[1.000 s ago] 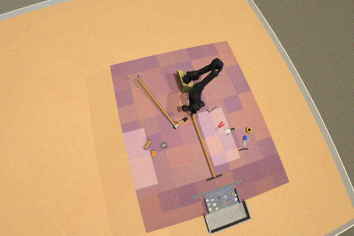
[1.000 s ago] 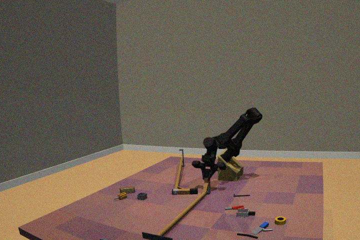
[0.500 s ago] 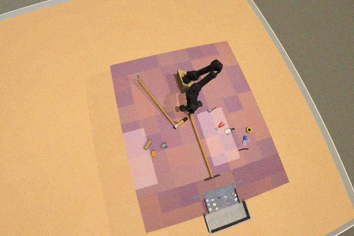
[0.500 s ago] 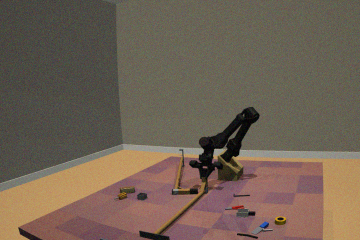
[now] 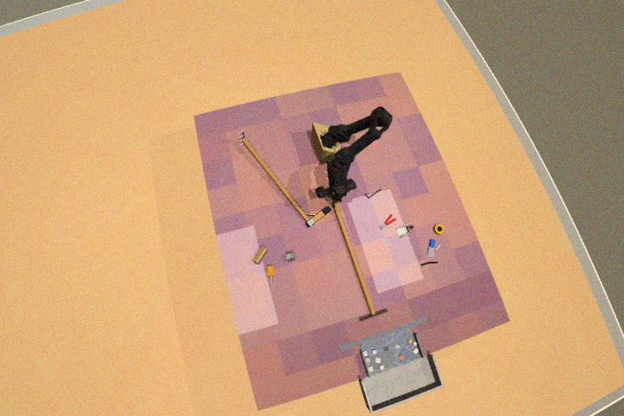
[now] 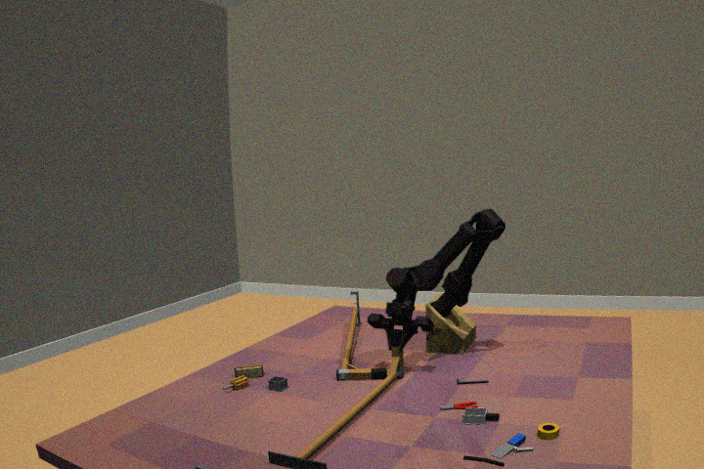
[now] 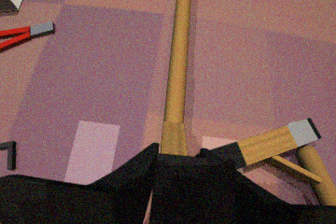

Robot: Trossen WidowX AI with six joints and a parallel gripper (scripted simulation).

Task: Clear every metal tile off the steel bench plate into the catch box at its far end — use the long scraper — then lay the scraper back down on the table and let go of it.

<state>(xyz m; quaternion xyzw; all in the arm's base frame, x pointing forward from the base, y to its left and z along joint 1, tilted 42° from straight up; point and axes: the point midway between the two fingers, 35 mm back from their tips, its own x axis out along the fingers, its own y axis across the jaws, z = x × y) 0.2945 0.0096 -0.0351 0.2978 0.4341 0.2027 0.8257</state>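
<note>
The long scraper (image 5: 354, 255) (image 6: 353, 414) (image 7: 177, 61) has a wooden handle and a wide dark blade (image 5: 373, 315) (image 6: 296, 459). My gripper (image 5: 336, 202) (image 6: 397, 349) (image 7: 178, 151) is shut on the near end of its handle. The blade is just short of the plate's near edge; whether it touches the table I cannot tell. The steel bench plate (image 5: 388, 365) carries several small tiles, mostly whitish, with an orange tile (image 5: 400, 357) among them. The catch box (image 5: 396, 387) is at its far end; no tiles show in it. The plate's surface and box are out of view in the other views.
A second long-handled tool (image 5: 273, 178) (image 6: 350, 337) lies left of the gripper. A wooden bar with a black end (image 5: 317, 217) (image 6: 358, 374) (image 7: 269, 145) is close beside the gripper. Red-handled pliers (image 5: 387, 221) (image 6: 463, 405) (image 7: 9, 33) and a yellow tape roll (image 6: 549, 435) lie right of the scraper.
</note>
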